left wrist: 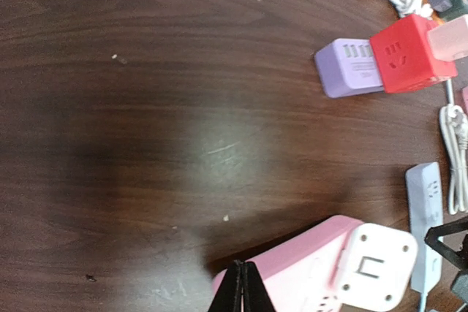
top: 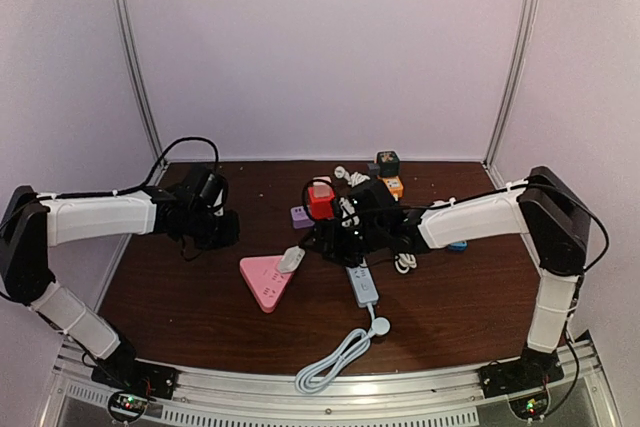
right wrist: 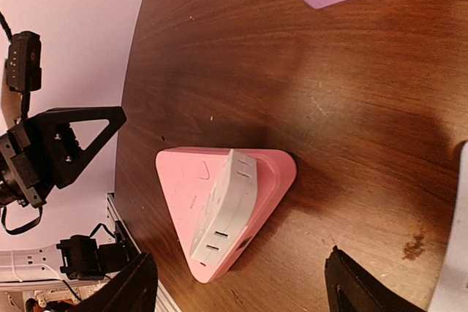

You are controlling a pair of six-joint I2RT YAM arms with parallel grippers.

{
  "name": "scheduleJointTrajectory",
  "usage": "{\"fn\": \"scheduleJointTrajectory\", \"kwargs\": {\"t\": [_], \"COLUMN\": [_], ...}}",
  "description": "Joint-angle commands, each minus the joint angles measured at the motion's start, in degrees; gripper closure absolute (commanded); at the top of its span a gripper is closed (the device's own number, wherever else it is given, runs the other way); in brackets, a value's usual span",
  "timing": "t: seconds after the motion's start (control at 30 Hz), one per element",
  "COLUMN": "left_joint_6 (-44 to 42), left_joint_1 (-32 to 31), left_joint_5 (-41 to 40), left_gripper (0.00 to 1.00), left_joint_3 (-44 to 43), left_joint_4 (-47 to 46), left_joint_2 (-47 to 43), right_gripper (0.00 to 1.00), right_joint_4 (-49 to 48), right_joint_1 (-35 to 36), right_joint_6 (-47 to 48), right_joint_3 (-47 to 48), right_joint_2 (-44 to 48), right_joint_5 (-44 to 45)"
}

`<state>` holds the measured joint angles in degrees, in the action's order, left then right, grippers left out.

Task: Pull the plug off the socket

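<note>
A pink triangular socket [top: 262,282] lies on the dark wooden table, with a white plug [top: 291,259] seated in its far right corner. My right gripper [top: 322,242] hovers just right of the plug with its jaws wide open and empty. In the right wrist view the socket [right wrist: 183,180] and plug [right wrist: 223,206] lie ahead of the spread right gripper [right wrist: 241,290]. My left gripper [top: 228,230] is shut and empty, just left of the socket. In the left wrist view its shut tips [left wrist: 243,290] sit over the socket's [left wrist: 292,272] edge, left of the plug [left wrist: 375,267].
A red cube adapter [top: 321,200] and a purple adapter [top: 301,216] sit behind the socket. A blue-grey power strip [top: 362,285] with a coiled white cable [top: 335,357] lies to its right. Orange [top: 393,187] and dark green [top: 388,161] adapters stand at the back.
</note>
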<state>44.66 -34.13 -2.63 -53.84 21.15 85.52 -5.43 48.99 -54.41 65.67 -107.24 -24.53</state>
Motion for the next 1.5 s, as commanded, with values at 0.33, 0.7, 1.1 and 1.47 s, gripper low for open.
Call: {"fn": "scheduleJointTrajectory", "kwargs": {"t": [0.33,0.7,1.1,1.47], "left_joint_6": [-2.7,-3.0,-1.4,-0.4], "left_joint_1": [1.2,-0.1,-5.3,-7.6], "left_joint_5": [2.6,8.5,11.1,14.4], "left_gripper": [0.98,1.0,1.0,1.0], "left_joint_3": [3.4,2.6,-0.2,-2.6], "left_joint_4": [-1.0,-4.4,-8.6,-13.2], "left_joint_2": [-1.9,-2.1,3.3,10.7], "right_gripper": [0.43,0.84,0.88,0.83], "right_joint_4": [-4.7,1.8,17.6,15.2], "right_joint_1": [3.5,2.5,-2.0,-3.9], "right_joint_6": [-7.8,-4.0,8.6,8.6], "right_joint_3": [7.5,11.2,14.7,10.5], "right_joint_2": [-9.3,-10.0,-8.8,-8.6], "right_joint_5": [-2.5,-1.0,-3.7,-8.2]}}
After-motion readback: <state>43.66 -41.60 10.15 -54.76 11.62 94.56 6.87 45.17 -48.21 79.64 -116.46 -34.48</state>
